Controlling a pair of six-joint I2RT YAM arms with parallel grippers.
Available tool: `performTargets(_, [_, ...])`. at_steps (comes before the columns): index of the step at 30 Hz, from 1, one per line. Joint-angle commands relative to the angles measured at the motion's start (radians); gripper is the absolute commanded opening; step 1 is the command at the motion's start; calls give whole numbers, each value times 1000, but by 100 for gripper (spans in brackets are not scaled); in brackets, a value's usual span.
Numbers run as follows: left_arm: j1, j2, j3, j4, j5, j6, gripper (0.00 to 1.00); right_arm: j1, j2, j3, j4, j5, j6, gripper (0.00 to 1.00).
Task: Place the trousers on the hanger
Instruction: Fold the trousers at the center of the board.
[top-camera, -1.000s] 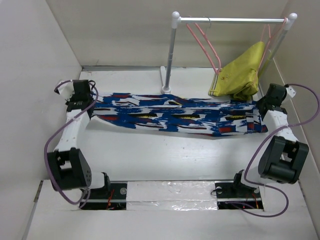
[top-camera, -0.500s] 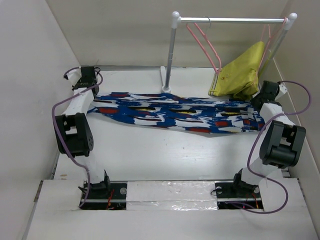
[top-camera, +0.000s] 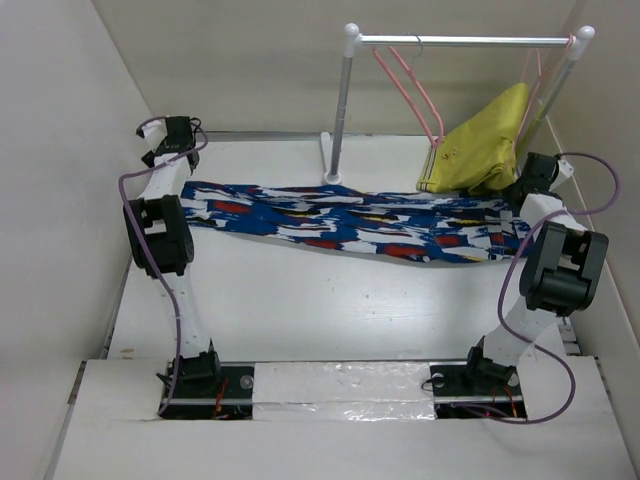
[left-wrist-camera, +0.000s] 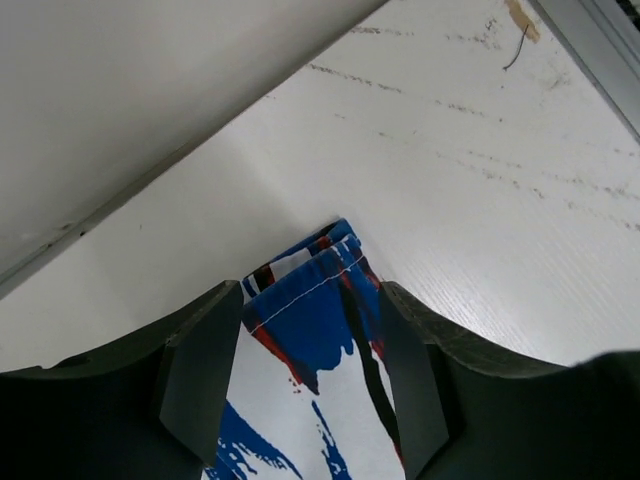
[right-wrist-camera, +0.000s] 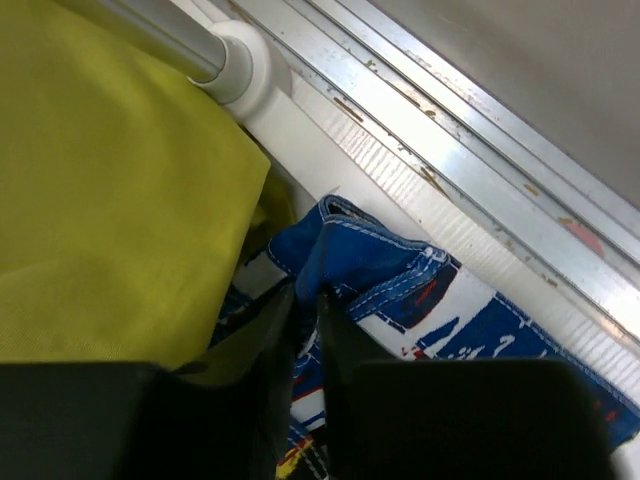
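Note:
The blue splashed trousers (top-camera: 350, 222) lie stretched across the table from left to right. My left gripper (top-camera: 176, 140) hovers at their left end, by the left wall. In the left wrist view its jaws (left-wrist-camera: 305, 340) stand open, the hem (left-wrist-camera: 310, 300) lying loose between them on the table. My right gripper (top-camera: 528, 182) is at the trousers' right end, below the yellow-green garment. In the right wrist view its jaws (right-wrist-camera: 305, 295) are shut on a fold of the blue waistband (right-wrist-camera: 350, 250). The bare pink hanger (top-camera: 410, 90) hangs on the rail, apart from both grippers.
A white rack (top-camera: 343, 100) stands at the back with a metal rail (top-camera: 460, 41). A second pink hanger carries the yellow-green garment (top-camera: 480, 150), which touches the trousers' right end. Walls close in on the left and right, with a metal track (right-wrist-camera: 450, 150) along the table's edge.
Both arms carried the trousers toward the back of the table. The left jaws then opened and let go of the hem. The right jaws still pinch the waistband.

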Motion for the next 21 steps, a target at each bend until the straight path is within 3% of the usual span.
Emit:
performTargets(1, [-3, -76, -14, 11, -11, 32, 55, -12, 15, 68, 123, -47, -5, 45])
performTargets(5, [11, -206, -135, 54, 18, -7, 49, -21, -15, 33, 141, -169, 18, 92])
performTargets(6, [20, -234, -219, 70, 29, -17, 44, -21, -34, 13, 155, -189, 24, 97])
performTargets(9, [47, -336, -366, 97, 101, -54, 37, -30, -150, -107, 227, -246, 47, 100])
performTargets(13, [112, -405, -511, 99, 219, -105, 38, -13, -337, -296, 333, -318, 59, 97])
performTargets(16, [153, -413, -579, 87, 273, -120, 42, -4, -457, -412, 396, -324, 68, 84])
performTargets(17, [163, -416, -588, 87, 275, -119, 43, -4, -478, -434, 401, -333, 68, 54])
performTargets(19, [163, -417, -617, 114, 316, -105, 45, -4, -530, -492, 411, -385, 71, 6])
performTargets(21, [163, -406, -619, 125, 353, -116, 46, 28, -552, -526, 464, -416, 81, 0])
